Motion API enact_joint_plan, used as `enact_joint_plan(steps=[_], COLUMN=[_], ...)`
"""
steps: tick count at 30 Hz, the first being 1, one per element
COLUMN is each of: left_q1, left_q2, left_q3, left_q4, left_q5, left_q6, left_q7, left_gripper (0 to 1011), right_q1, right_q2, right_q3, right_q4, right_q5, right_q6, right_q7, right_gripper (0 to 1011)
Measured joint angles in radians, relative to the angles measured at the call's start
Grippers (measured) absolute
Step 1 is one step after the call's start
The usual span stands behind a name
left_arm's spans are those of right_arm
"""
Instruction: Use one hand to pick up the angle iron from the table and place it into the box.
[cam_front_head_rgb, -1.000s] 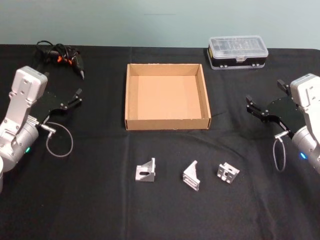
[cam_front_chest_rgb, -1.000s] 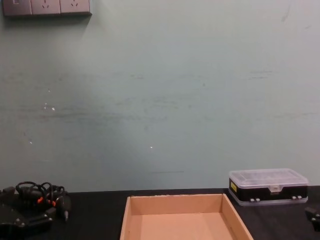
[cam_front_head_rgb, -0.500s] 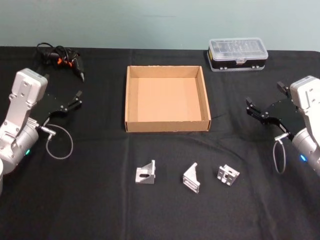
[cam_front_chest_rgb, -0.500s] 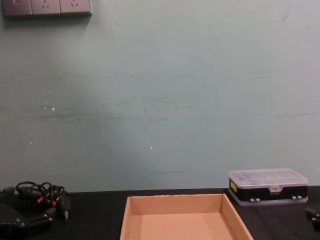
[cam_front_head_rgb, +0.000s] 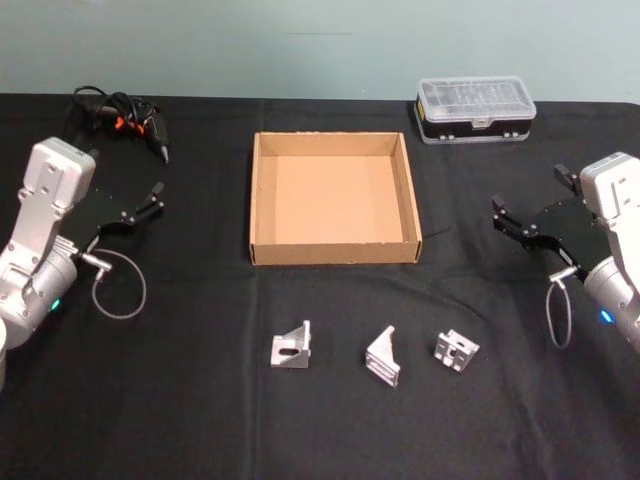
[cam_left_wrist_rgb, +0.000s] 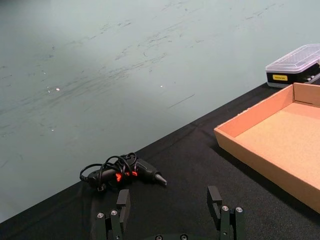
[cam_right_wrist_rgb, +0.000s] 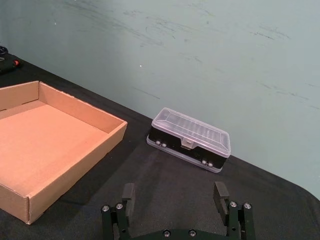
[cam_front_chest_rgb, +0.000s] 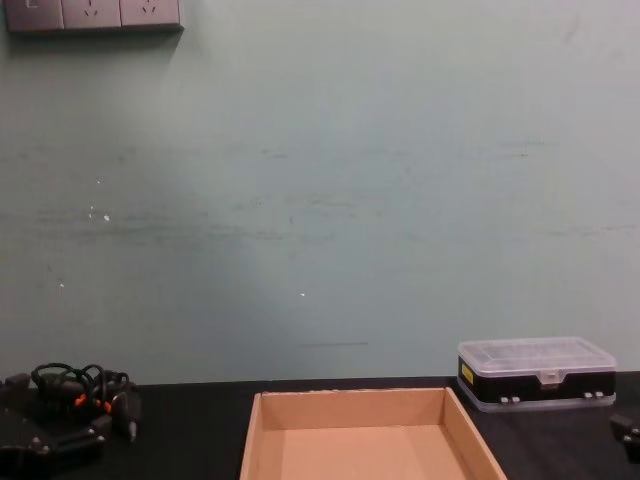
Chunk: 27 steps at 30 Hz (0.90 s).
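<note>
Toward the near side of the black surface (cam_front_head_rgb: 200, 420), three small metal pieces stand in a row, apart from one another: the left angle iron (cam_front_head_rgb: 291, 346), the middle angle iron (cam_front_head_rgb: 383, 354) and the right angle iron (cam_front_head_rgb: 456, 349). All three sit in front of the box (cam_front_head_rgb: 333, 252), a shallow tan cardboard tray, open on top with its bare floor showing. Off to the box's left, the left gripper (cam_front_head_rgb: 157, 197) hangs with its fingers spread and empty. Off to the box's right, the right gripper (cam_front_head_rgb: 499, 216) is likewise spread and empty. Along the far edge, a clear-lidded plastic case (cam_front_head_rgb: 475, 108) rests beyond the box's right corner. A black corded tool (cam_front_head_rgb: 125, 118) lies at the far left.
</note>
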<state>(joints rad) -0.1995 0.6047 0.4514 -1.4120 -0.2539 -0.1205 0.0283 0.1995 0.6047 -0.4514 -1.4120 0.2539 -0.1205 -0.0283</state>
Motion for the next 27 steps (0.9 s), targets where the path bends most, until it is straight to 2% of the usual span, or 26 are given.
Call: enact_joint_plan(steps=[27], left_q1=[0.000], left_q2=[0.000], left_q3=[0.000], left_q4=[0.000], left_q5=[0.000], left_q6=[0.000], left_q7=[0.000], left_gripper=[1011], right_q1=[0.000], right_q2=[0.000], right_q3=[0.000], right_q4=[0.000], right_q5=[0.000], right_q6=[0.000], right_q7=[0.000], right_gripper=[1003])
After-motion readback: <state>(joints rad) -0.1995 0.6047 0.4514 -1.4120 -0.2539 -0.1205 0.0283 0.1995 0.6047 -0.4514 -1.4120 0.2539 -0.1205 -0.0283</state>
